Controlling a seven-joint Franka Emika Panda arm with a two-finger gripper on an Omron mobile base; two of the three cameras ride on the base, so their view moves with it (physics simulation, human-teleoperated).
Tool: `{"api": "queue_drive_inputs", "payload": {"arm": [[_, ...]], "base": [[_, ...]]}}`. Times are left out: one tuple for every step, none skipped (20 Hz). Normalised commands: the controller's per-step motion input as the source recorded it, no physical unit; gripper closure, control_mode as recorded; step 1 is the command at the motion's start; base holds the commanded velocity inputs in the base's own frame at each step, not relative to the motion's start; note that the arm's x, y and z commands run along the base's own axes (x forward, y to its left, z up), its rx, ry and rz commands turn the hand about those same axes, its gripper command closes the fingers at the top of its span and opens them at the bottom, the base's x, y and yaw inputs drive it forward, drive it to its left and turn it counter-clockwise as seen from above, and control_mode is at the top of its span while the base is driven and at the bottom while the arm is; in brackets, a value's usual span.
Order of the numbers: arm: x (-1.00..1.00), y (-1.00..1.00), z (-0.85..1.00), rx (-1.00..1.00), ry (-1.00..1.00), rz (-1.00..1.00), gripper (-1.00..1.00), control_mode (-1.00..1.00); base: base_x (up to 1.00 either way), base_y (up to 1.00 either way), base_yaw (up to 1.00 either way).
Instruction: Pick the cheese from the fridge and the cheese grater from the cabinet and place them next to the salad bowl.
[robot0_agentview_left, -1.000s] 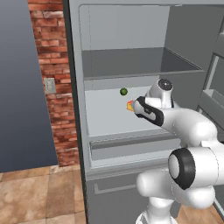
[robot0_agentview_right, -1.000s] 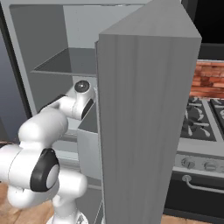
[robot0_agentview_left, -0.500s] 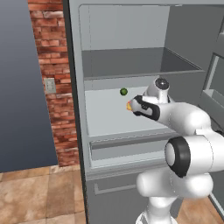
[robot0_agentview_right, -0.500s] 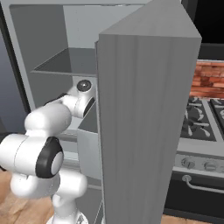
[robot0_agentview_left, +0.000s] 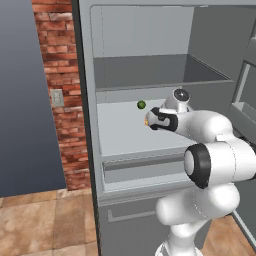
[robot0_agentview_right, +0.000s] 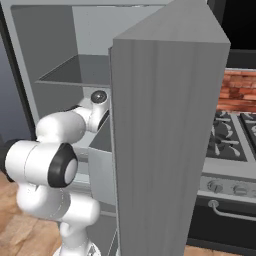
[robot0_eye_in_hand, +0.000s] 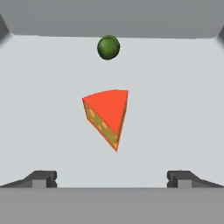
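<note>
cheese (robot0_eye_in_hand: 107, 114) lies on the pale middle shelf (robot0_agentview_left: 125, 135) of the open fridge (robot0_agentview_left: 90, 75), directly ahead of the hand (robot0_eye_in_hand: 111, 178), with a small dark green ball (robot0_eye_in_hand: 108, 47) farther back near the rear wall. in the left base view the wedge (robot0_agentview_left: 147, 121) shows as a sliver of orange just past the hand (robot0_agentview_left: 156, 120), which reaches in over the shelf. the hand is spread wide and holds nothing; its two dark fingertips (robot0_eye_in_hand: 41, 178) stand well apart on either side of the wedge, short of it and not touching.

judging by its look, the wedge is small, light and fairly stiff, so it should lift with little effort and should not sag. its red top face is flat, and the cut side with pale spots slopes to a narrow point facing the hand. the faces taper, so a squeeze across the sloping sides could push it out toward the wide end or make it spin. the better hold seems to be across the thicker back part, fingers on the two flat cut faces where they are widest apart, low enough to catch the body and not just the rind edge. smooth rendered faces suggest it may be slippery, so a centred, square closing matters. the green ball is well clear and should not interfere. the fridge door (robot0_agentview_right: 165, 140) stands open beside the arm.
</note>
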Motion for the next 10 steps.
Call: {"api": "queue_drive_inputs", "payload": {"arm": [[0.24, 0.00, -0.13, 0.00, 0.00, 0.00, -1.00, -1.00], [0.23, 0.00, -0.10, 0.00, 0.00, 0.00, -1.00, -1.00], [0.24, 0.00, -0.07, 0.00, 0.00, 0.00, -1.00, -1.00], [0.26, 0.00, -0.07, 0.00, 0.00, 0.00, -1.00, -1.00], [0.25, 0.00, -0.06, 0.00, 0.00, 0.00, -1.00, -1.00], [0.25, 0.00, -0.06, 0.00, 0.00, 0.00, -1.00, -1.00], [0.24, 0.00, -0.06, 0.00, 0.00, 0.00, -1.00, -1.00], [0.25, 0.00, -0.07, 0.00, 0.00, 0.00, -1.00, -1.00], [0.24, 0.00, -0.09, 0.00, 0.00, 0.00, -1.00, -1.00], [0.23, 0.00, -0.09, 0.00, 0.00, 0.00, -1.00, -1.00]], "base": [[0.00, 0.00, 0.00], [0.00, 0.00, 0.00], [0.00, 0.00, 0.00], [0.00, 0.00, 0.00], [0.00, 0.00, 0.00], [0.00, 0.00, 0.00], [0.00, 0.00, 0.00], [0.00, 0.00, 0.00], [0.00, 0.00, 0.00], [0.00, 0.00, 0.00]]}}
